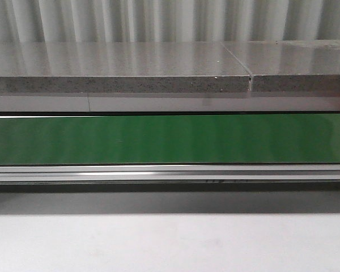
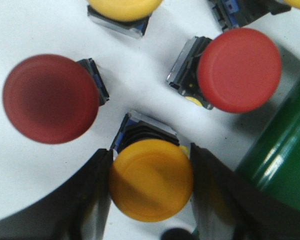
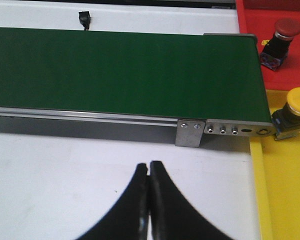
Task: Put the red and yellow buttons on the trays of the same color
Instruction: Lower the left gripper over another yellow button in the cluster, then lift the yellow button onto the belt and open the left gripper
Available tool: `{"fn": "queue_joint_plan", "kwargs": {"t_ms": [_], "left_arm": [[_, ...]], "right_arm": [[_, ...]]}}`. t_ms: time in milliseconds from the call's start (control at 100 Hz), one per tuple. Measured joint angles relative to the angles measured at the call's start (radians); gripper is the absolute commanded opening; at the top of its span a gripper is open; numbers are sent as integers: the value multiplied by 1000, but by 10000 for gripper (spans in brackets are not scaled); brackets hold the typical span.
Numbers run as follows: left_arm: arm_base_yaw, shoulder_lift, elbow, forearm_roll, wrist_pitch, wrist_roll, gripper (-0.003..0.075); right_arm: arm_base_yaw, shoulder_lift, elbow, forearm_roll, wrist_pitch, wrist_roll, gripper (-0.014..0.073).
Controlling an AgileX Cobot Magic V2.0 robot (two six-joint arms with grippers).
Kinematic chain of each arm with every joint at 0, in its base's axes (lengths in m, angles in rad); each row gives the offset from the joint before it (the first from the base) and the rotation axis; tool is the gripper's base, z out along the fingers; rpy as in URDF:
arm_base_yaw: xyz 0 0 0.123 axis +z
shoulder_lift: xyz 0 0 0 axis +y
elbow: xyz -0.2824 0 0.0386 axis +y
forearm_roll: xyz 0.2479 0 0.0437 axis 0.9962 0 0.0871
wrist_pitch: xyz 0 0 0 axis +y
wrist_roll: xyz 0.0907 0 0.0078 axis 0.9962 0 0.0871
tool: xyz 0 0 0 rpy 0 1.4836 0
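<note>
Buttons first, left wrist view: my left gripper [image 2: 151, 197] straddles one yellow button [image 2: 151, 180], a finger [image 2: 87, 200] on each side of its cap, close against it or touching; cannot tell if it is actually clamped. The button stands on a white surface [image 2: 30, 30], black body showing behind the cap. Further out in that view: two red buttons, one dark red [image 2: 50, 98] to one side, one brighter red [image 2: 239, 69] standing upright with a metal collar. Beyond them, a second yellow cap [image 2: 124, 7] cut by the frame edge, plus a sliver of a third [image 2: 299, 3] at the corner. A green curved object [image 2: 280, 155] sits beside my finger; cannot tell what it is.

Count there: three yellow, two red.

Right wrist view: my right gripper [image 3: 149, 200] is closed, fingertips pressed together, holding nothing, hovering over the white table [image 3: 65, 190]. Past it runs the green belt [image 3: 120, 75] with its metal rail [image 3: 90, 117]. At the belt's end, one yellow button [image 3: 292, 112] lies on the yellow tray [image 3: 285, 200]; further off, one red button [image 3: 279, 42] sits on the red tray [image 3: 255, 22]. A small black object [image 3: 84, 19] lies beyond the belt.

Front view: bare belt [image 1: 170, 139], a grey speckled slab [image 1: 119, 71] behind it. Neither gripper shows.
</note>
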Motion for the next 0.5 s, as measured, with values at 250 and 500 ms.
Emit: {"fn": "queue_joint_plan", "kwargs": {"t_ms": [250, 500], "left_arm": [[-41, -188, 0, 22, 81, 23, 230], [-134, -281, -9, 24, 121, 47, 230]], "right_arm": [[0, 0, 0, 0, 0, 0, -66], [0, 0, 0, 0, 0, 0, -66]]}}
